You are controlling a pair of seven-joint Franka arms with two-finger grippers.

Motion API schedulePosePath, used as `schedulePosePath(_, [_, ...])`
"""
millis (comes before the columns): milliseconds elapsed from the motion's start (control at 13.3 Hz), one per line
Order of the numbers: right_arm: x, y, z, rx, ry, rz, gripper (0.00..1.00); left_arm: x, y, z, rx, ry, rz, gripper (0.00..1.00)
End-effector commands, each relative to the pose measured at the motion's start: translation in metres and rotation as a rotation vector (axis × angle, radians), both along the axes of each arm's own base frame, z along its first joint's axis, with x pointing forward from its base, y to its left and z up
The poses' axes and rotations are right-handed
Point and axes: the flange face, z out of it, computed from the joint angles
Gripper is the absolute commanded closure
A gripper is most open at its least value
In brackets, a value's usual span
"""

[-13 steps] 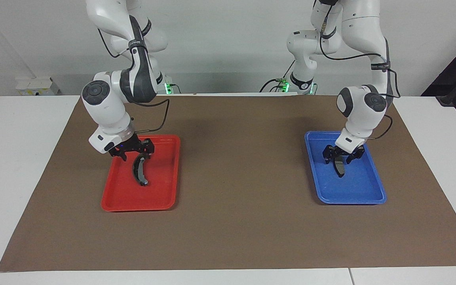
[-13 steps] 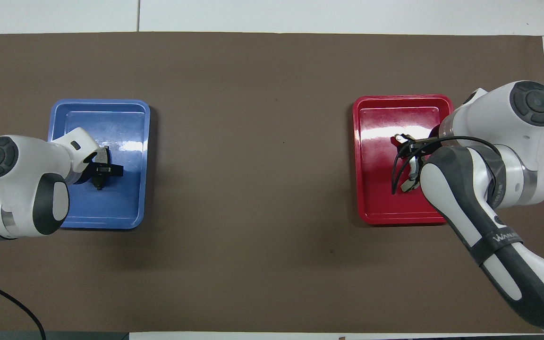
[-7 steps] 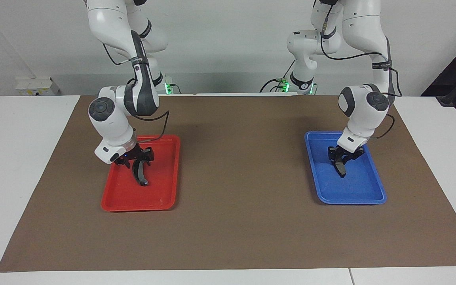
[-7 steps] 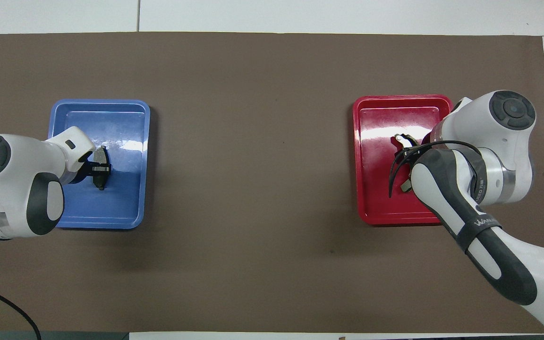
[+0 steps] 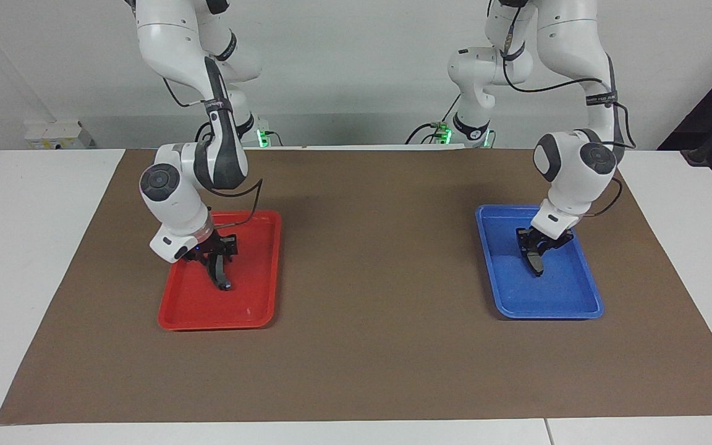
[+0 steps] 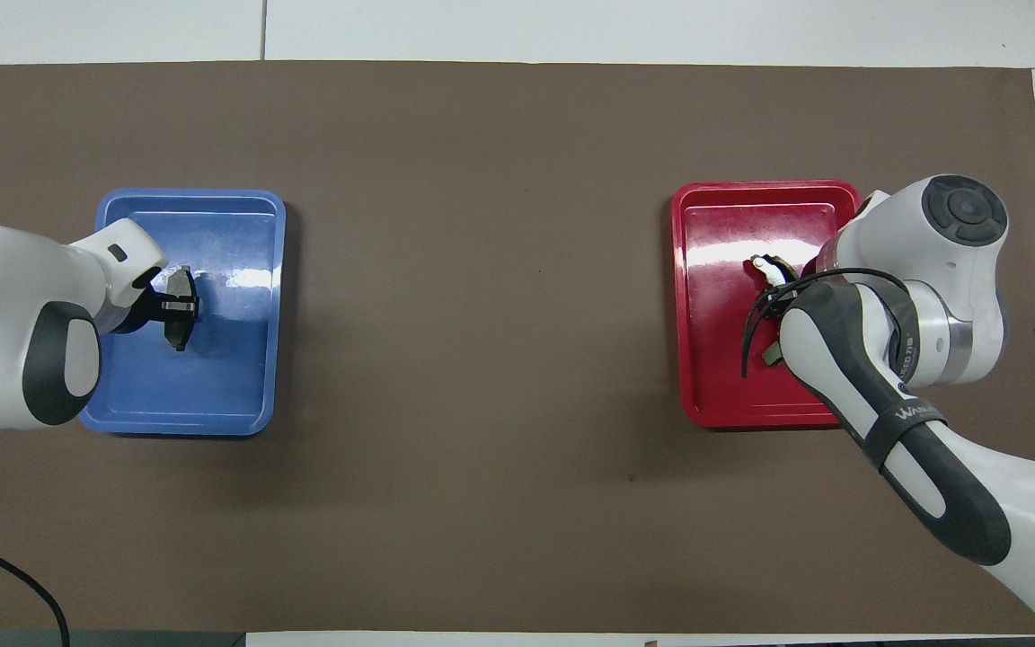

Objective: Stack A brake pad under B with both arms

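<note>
**One pad gripped, the other about to be, one in each tray**

Two grippers were down in their trays on the bench. The left gripper (image 5: 536, 246) had closed its fingers on the A brake pad (image 5: 536, 262), which stood on edge in the blue tray (image 5: 584, 303) at the left arm's end. The right gripper (image 5: 215, 250) was closing on B (image 5: 219, 272), the longer curved pad, also on edge, inside the red tray (image 5: 251, 309) at the right arm's end. The trays lay well apart on the brown mat (image 5: 368, 259).

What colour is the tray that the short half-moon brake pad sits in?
Blue. The tray under the short brake pad shows best in the overhead view.
</note>
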Motion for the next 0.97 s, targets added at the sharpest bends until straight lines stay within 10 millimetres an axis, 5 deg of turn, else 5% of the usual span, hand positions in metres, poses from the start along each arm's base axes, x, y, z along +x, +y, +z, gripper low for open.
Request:
schedulePosePath(0, [-0.006, -0.004, -0.009, 0.016, -0.022, 0.048, 0.39, 0.029, -0.005, 0.065, -0.001, 0.008, -0.007, 0.99])
schedulePosePath(150, [-0.007, -0.004, -0.010, 0.016, -0.027, 0.053, 0.40, 0.039, -0.034, 0.109, -0.011, 0.009, 0.020, 0.99])
schedulePosePath(300, [-0.007, -0.005, -0.011, 0.014, -0.022, 0.053, 0.44, 0.035, -0.091, 0.130, -0.027, 0.019, 0.085, 0.99])
schedulePosePath(450, [-0.007, -0.005, -0.010, 0.015, -0.021, 0.054, 0.56, 0.020, -0.161, 0.133, -0.046, 0.023, 0.151, 0.99])
schedulePosePath(675, [-0.006, -0.006, -0.008, 0.013, -0.018, 0.051, 0.97, -0.016, -0.253, 0.139, -0.054, 0.016, 0.167, 0.99])
schedulePosePath(900, [0.005, -0.003, 0.011, 0.013, -0.030, 0.056, 1.00, -0.053, -0.325, 0.150, -0.041, -0.030, 0.191, 0.99])
